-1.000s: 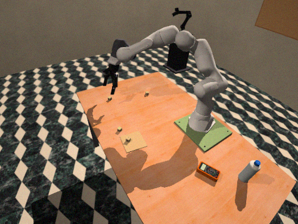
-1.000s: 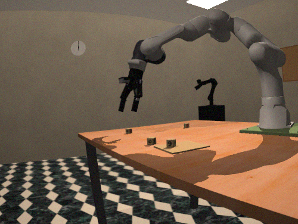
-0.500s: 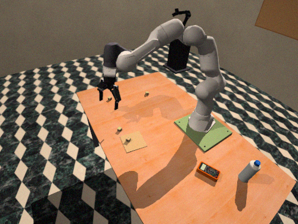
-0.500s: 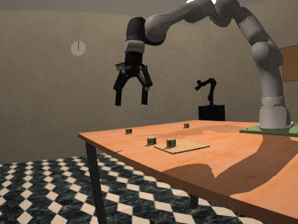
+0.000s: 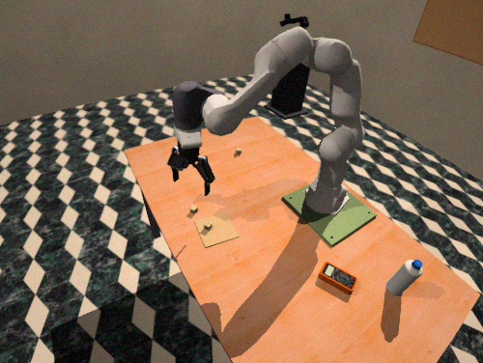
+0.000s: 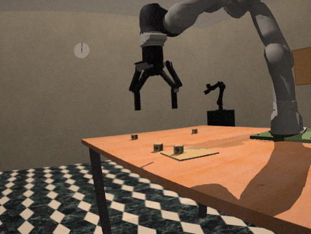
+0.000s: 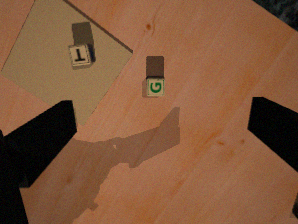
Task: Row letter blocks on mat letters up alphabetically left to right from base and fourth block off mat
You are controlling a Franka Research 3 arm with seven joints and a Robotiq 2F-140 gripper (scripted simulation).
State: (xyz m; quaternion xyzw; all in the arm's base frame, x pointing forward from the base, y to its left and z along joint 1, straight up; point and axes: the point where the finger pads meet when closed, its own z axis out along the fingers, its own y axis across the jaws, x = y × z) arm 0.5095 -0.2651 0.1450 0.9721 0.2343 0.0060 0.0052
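Observation:
My gripper [image 5: 191, 182] [image 6: 155, 106] is open and empty, high above the table. In the wrist view the fingers frame the scene [image 7: 155, 145]. A block with a green G on top [image 7: 155, 87] sits on the bare table just off the mat's edge; it also shows in the top and exterior views [image 5: 193, 209] [image 6: 158, 147]. A block with a black T on top [image 7: 80, 54] sits on the tan mat [image 7: 65, 65], its letter upside down in the wrist view [image 5: 208, 225] [image 6: 178, 149]. A third block [image 6: 134, 136] lies near the far left edge. A fourth [image 5: 238, 152] [image 6: 194, 131] lies farther back.
The arm's green base plate [image 5: 329, 212] is at the table's right middle. An orange multimeter [image 5: 337, 277] and a grey bottle with a blue cap [image 5: 404, 277] lie near the front right. The mat [image 5: 215, 230] is close to the table's left edge.

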